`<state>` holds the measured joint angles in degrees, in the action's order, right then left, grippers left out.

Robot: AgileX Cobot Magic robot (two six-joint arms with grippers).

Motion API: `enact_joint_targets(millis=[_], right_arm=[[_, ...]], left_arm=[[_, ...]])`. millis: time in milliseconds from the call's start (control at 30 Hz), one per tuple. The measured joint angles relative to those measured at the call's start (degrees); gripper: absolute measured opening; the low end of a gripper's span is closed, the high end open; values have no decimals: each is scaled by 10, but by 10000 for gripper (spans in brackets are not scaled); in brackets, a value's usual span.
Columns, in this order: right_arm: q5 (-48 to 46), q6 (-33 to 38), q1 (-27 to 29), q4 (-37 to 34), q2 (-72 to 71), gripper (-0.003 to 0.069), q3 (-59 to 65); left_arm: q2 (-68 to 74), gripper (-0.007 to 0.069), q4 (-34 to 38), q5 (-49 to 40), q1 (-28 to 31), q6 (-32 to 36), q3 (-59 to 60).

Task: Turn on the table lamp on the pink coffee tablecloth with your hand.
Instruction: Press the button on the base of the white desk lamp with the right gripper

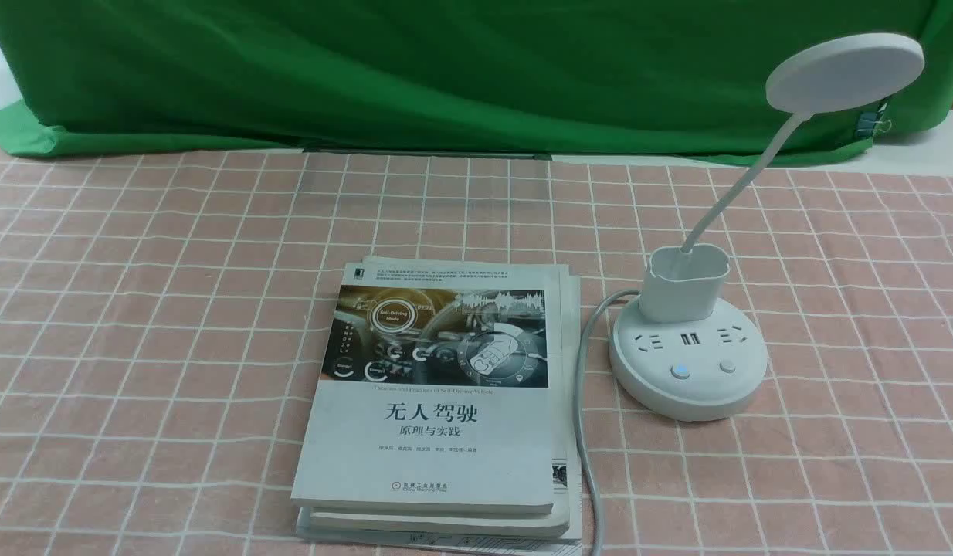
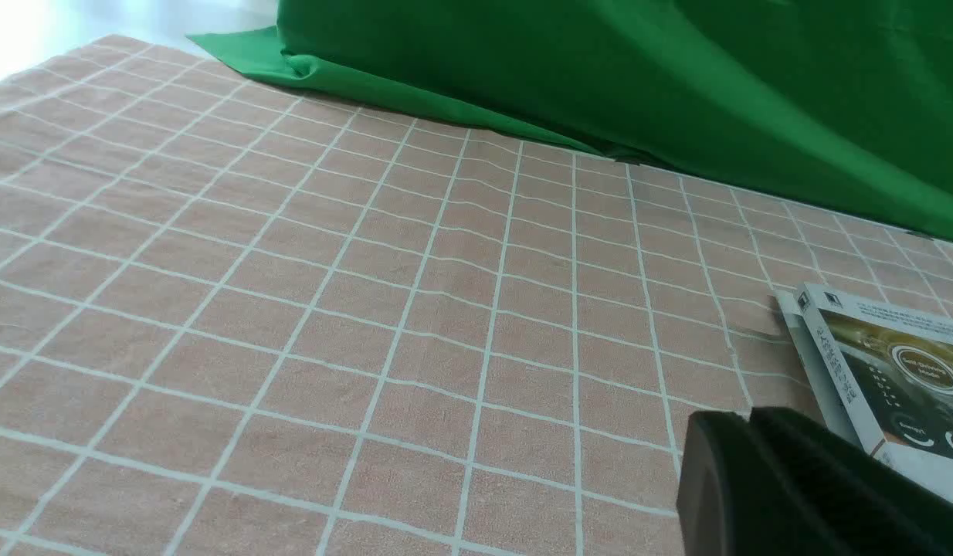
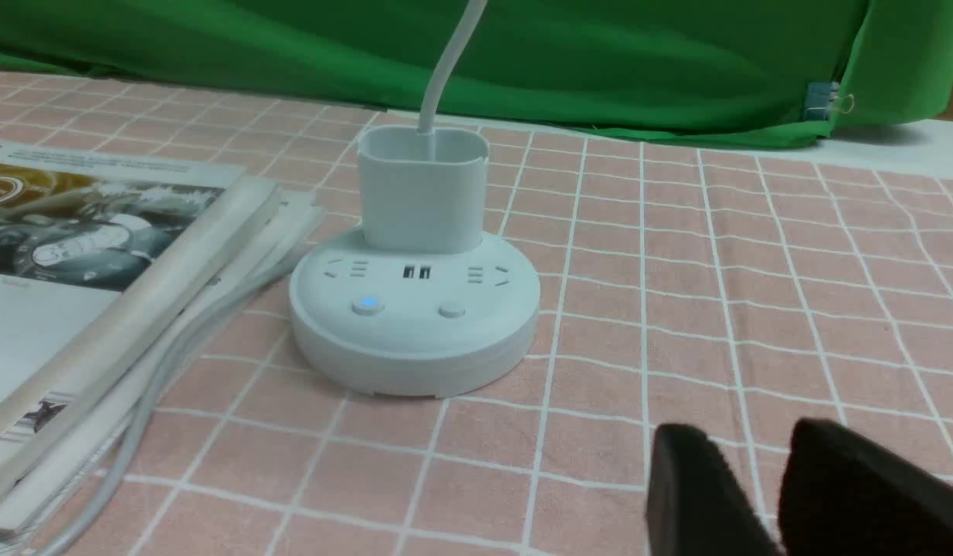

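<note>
The white table lamp stands on the pink coffee tablecloth [image 1: 137,309] at the right, with its round base [image 1: 689,363], cup holder [image 1: 686,284], thin neck and disc head [image 1: 845,73]. The left of its two buttons [image 1: 680,372] glows blue. No arm shows in the front view. In the right wrist view the base [image 3: 415,309] sits some way ahead of my right gripper [image 3: 754,436], whose black fingers stand apart with cloth showing between them. My left gripper [image 2: 751,417] is shut and empty over the cloth, beside the books' corner.
A stack of books [image 1: 445,401] lies mid-table, left of the lamp. The lamp's grey cable [image 1: 588,432] runs between them toward the front edge. A green cloth [image 1: 445,69] hangs along the back, with a clip [image 1: 870,123] at its right.
</note>
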<state>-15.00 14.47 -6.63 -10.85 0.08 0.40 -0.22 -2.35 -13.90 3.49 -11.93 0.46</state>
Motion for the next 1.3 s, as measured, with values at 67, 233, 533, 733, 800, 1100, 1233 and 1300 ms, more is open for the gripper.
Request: enact_joint_targets(millis=[67,233,533,733,800,1100,1233,1300], right_arm=[[0,0,0,0,0,239,0],[0,0,0,0,0,239,0],[0,0,0,0,0,241,0],[0,0,0,0,0,242,0],[0,0,0,0,0,242,0],[0,0,-3,0,0,242,0],[1,0,-25,0,0,242,0],[1,0,-32,0,0,242,0]], left_arm=[[0,19,0,0,0,1,0],[0,19,0,0,0,1,0],[0,19,0,0,0,1,0],[0,19,0,0,0,1,0],[0,19,0,0,0,1,0],[0,19,0,-1,0,1,0],[0,19,0,-1,0,1,0],[0,19,0,-1,0,1,0]])
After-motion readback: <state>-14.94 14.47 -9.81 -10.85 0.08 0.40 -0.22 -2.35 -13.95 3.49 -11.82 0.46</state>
